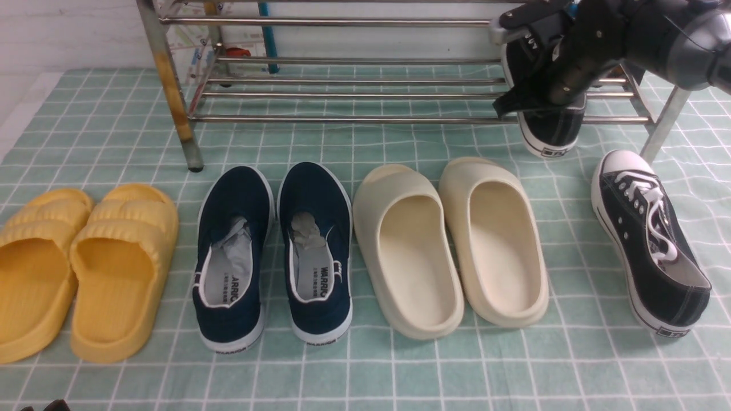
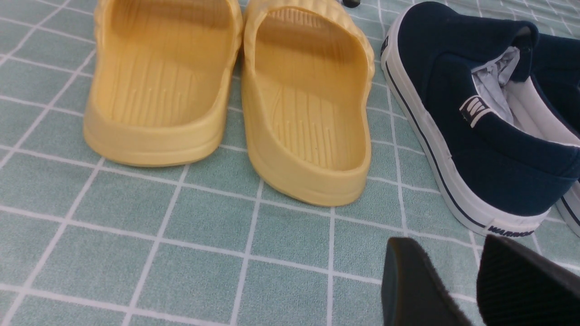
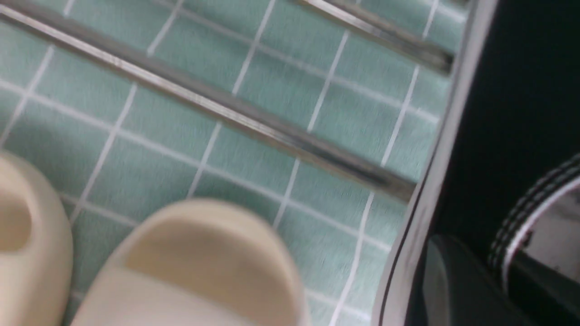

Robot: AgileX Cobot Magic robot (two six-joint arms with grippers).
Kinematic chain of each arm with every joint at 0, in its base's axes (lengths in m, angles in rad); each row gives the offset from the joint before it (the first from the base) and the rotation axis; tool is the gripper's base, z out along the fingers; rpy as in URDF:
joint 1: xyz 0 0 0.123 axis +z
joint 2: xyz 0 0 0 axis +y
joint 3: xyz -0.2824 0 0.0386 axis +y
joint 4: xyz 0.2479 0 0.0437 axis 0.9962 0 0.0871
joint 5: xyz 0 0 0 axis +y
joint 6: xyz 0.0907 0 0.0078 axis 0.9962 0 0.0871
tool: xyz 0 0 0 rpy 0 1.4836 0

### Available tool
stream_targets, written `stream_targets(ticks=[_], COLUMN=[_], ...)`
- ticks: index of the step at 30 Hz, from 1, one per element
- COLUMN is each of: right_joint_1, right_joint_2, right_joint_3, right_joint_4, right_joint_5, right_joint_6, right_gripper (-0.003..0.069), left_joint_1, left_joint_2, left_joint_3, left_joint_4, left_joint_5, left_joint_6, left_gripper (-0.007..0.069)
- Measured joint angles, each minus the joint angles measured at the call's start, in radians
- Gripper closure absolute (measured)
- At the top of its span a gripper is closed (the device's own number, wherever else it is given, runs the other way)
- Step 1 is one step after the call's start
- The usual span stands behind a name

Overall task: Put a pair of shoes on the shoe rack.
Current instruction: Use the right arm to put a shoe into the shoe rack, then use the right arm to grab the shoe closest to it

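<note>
One black sneaker (image 1: 553, 130) is at the right end of the shoe rack (image 1: 342, 119), toe toward the back, its heel overhanging the front bar of the lower tier. My right gripper (image 1: 542, 91) is shut on its side wall. The right wrist view is blurred and shows that sneaker's black canvas (image 3: 503, 104), one finger (image 3: 453, 280) against it, and the rack bars (image 3: 217, 111). I cannot tell if the sneaker rests on the bars. The second black sneaker (image 1: 648, 240) lies on the cloth, in front of the right rack leg. My left gripper (image 2: 457, 290) is open and empty, low over the cloth.
In a row in front of the rack stand yellow slides (image 1: 80, 268), navy slip-ons (image 1: 274, 251) and cream slides (image 1: 451, 245). The left wrist view shows the yellow slides (image 2: 226, 90) and a navy slip-on (image 2: 471, 122) just ahead of the fingers. The rust-stained rack leg (image 1: 171, 91) stands at the left.
</note>
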Motion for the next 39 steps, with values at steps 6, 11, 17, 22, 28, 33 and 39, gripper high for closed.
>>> stream_targets(ticks=[6,11,17,22,28,33,39], right_joint_1=[0.018,0.039,0.048,0.048,0.031,-0.049,-0.069], right_joint_2=[0.0,-0.002,-0.14,-0.328,-0.527,-0.539,-0.52], right_joint_3=[-0.086,-0.209,-0.255,-0.069,0.496,0.834,0.902], right_joint_4=[0.005,0.017,0.022,0.0,-0.133,-0.119,-0.043], right_joint_5=[0.09,0.337,0.52,0.521,0.453,0.232,0.053], right_joint_6=[0.0,0.0,0.023,0.082,0.275,0.412,0.424], right_gripper=[0.034,0.0183,0.0144,0.0144,0.0144,0.0144,0.02], left_joint_1=[0.0,0.0,0.0,0.0,0.0,0.0,0.0], left_joint_2=[0.0,0.0,0.0,0.0,0.0,0.0,0.0], left_joint_3=[0.0,0.0,0.0,0.0,0.0,0.0,0.0], left_joint_4=[0.0,0.0,0.0,0.0,0.0,0.0,0.0], left_joint_5=[0.0,0.0,0.0,0.0,0.0,0.0,0.0], left_joint_6=[0.0,0.0,0.0,0.0,0.0,0.0,0.0], left_gripper=[0.0386,0.0386,0.0386,0.0386,0.0386,0.0386,0.0386])
